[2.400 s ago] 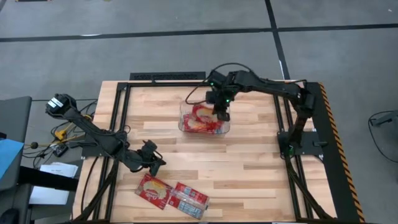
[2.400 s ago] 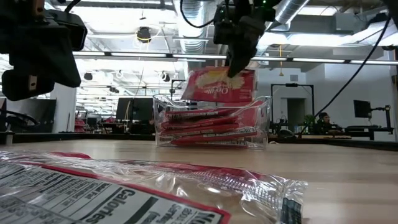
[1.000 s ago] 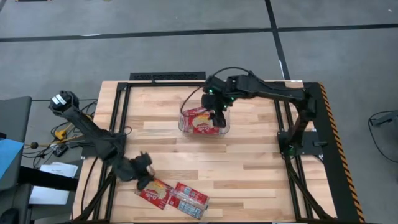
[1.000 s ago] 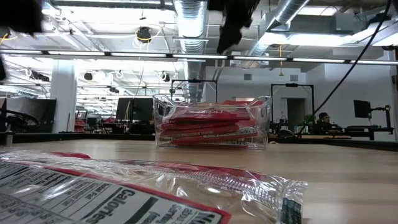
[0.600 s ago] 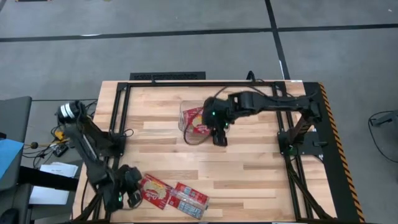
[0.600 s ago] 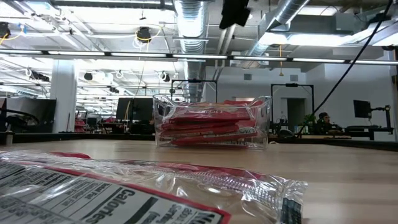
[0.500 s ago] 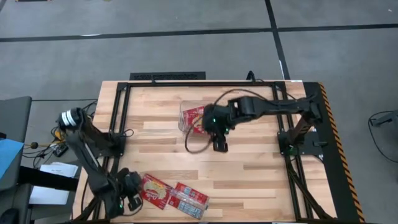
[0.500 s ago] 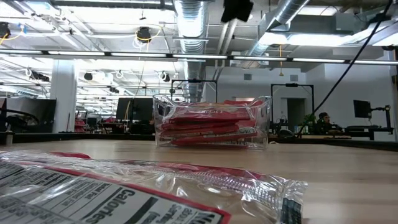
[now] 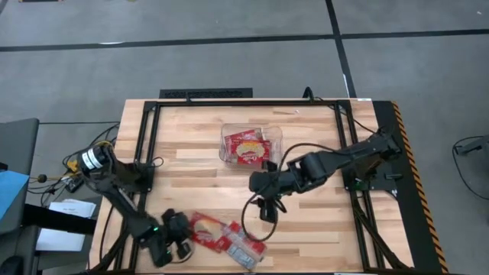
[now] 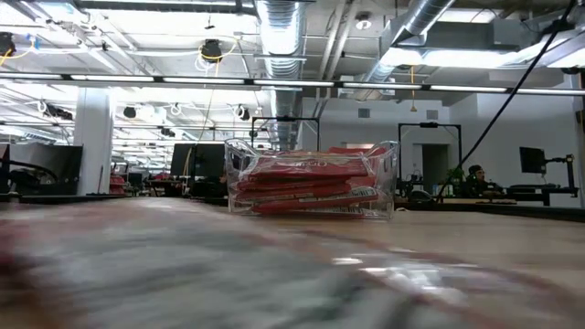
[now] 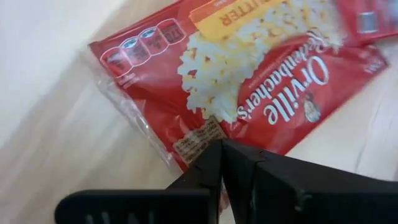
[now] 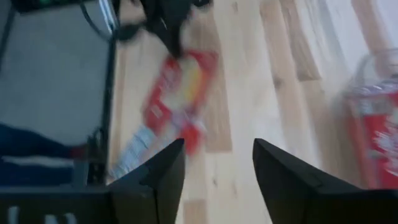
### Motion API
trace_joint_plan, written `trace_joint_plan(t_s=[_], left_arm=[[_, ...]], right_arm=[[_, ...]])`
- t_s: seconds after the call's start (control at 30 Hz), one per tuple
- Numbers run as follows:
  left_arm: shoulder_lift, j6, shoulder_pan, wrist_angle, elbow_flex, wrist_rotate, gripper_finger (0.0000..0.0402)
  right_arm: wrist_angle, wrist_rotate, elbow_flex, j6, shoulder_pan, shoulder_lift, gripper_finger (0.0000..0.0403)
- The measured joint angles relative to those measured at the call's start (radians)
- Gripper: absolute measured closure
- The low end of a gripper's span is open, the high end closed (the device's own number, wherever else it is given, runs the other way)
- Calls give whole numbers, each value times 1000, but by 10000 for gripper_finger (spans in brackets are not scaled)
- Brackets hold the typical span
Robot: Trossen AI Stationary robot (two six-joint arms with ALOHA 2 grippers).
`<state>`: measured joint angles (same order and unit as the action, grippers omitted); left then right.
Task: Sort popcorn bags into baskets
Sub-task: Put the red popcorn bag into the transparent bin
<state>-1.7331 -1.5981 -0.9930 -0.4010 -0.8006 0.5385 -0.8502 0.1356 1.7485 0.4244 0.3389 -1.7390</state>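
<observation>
Leaving the clear bin [image 9: 250, 147] where it dropped a packet moments ago, the right gripper [image 9: 267, 212], fingers spread and empty, now heads for the last two popcorn bags [image 9: 227, 236] just ahead. Across them, the left gripper [image 9: 177, 238] has pinched shut on the nearer bag [image 11: 249, 81].

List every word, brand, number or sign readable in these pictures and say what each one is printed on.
"Orville Redenbacher's": white script on the red popcorn bag under the left tool, read in the left wrist view.
"...UTTER": cut-off word on that bag's yellow band.
The round nutrition icons and small label on that bag: too small to read.
Bags in the clear bin: print too blurred to read.
</observation>
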Motion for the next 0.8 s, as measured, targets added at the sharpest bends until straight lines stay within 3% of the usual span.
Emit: trace_joint_plan(t_s=[0.17, 0.33, 0.6, 0.8], left_arm=[[-24, 187, 154, 280, 74, 14, 401], [-46, 290, 263, 425, 111, 13, 401], [-47, 416, 360, 489, 118, -37, 401], [-47, 436, 387, 494, 118, -49, 401]], right_arm=[[230, -2, -142, 36, -9, -2, 158], [421, -10, -310, 82, -32, -2, 154], [625, -62, -555, 169, -93, -2, 153], [691, -149, -629, 170, -138, -10, 153]])
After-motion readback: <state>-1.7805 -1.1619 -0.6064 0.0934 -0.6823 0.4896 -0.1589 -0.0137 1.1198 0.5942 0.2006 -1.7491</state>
